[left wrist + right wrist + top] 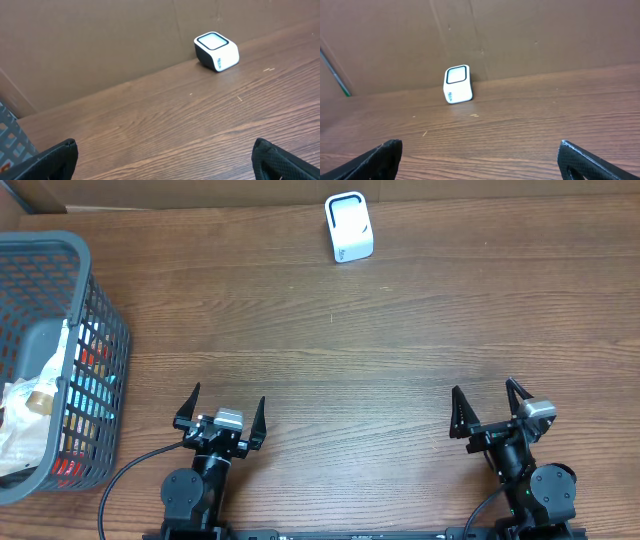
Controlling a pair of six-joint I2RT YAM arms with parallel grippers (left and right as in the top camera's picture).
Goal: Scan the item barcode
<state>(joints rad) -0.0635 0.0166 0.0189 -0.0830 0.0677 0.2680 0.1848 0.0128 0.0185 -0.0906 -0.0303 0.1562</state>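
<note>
Left arm [197, 483], right arm [543, 483], jaws wide apart

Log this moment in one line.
left gripper jaws open, empty | right gripper jaws open, empty | scanner at far edge | basket holds items | no item picked

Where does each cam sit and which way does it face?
Overhead: above the table, looking straight down; left gripper and right gripper, both open, at the bottom; basket at left.
Left wrist: low on the left arm, facing the back wall; own fingertips in bottom corners.
Right wrist: same on the right arm; own fingertips in bottom corners.
Shared: the white barcode scanner shows in all three.
</note>
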